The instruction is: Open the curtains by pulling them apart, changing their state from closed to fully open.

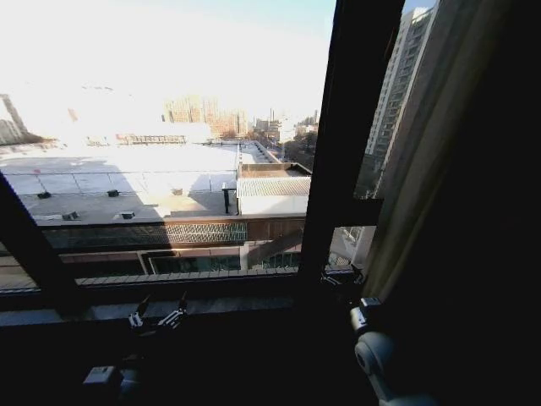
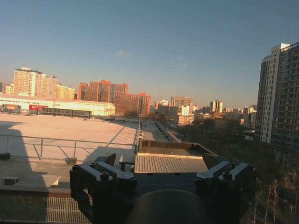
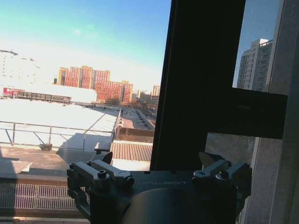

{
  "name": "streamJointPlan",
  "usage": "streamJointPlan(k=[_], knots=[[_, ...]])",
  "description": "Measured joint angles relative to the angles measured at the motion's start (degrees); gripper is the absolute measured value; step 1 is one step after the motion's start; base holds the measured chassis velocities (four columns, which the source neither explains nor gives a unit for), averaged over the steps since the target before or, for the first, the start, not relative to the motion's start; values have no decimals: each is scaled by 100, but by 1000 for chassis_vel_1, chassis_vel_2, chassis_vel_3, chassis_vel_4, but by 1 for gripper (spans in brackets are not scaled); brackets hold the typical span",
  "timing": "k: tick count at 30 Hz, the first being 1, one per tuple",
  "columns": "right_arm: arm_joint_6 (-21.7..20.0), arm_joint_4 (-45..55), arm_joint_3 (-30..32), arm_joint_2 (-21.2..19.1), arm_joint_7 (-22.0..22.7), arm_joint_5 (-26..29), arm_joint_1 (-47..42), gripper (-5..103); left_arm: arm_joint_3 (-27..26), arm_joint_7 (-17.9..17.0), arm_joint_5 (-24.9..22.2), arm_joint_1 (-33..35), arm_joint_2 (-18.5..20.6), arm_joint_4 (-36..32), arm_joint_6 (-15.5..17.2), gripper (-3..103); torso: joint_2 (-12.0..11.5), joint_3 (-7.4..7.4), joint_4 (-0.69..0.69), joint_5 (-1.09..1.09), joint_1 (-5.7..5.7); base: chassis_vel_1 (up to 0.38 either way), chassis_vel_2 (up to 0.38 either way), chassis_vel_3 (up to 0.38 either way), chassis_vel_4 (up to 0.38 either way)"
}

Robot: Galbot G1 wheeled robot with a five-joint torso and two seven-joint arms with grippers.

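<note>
Curtains: one gathered panel (image 1: 423, 161) hangs at 3 o'clock in the head view, long axis vertical, leaning slightly along the dark window frame bar (image 1: 351, 135). Left gripper (image 1: 158, 315) sits at 7 o'clock above the sill, fingers wide, holding nothing. Right gripper (image 1: 342, 277) sits at 5 o'clock just beside the panel's lower edge. The right wrist view shows its fingers (image 3: 217, 167) wide and empty, with pale fabric (image 3: 280, 154) alongside; the left wrist view shows open glass beyond the spread fingers (image 2: 105, 170).

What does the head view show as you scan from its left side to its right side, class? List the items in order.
Slanted dark frame bar → left gripper, open, low by the sill → bright window glass → thick dark window frame post → right gripper, open → gathered curtain pulled to the right edge.
</note>
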Motion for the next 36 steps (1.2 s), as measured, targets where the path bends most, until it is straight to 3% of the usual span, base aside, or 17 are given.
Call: streamJointPlan(k=[36], knots=[[0,76,-111,-5,4,-130,-79,100,-9,-1,19,84,-49,-127,-31,100,0,0,0,0,1,354,358,-358,-353]])
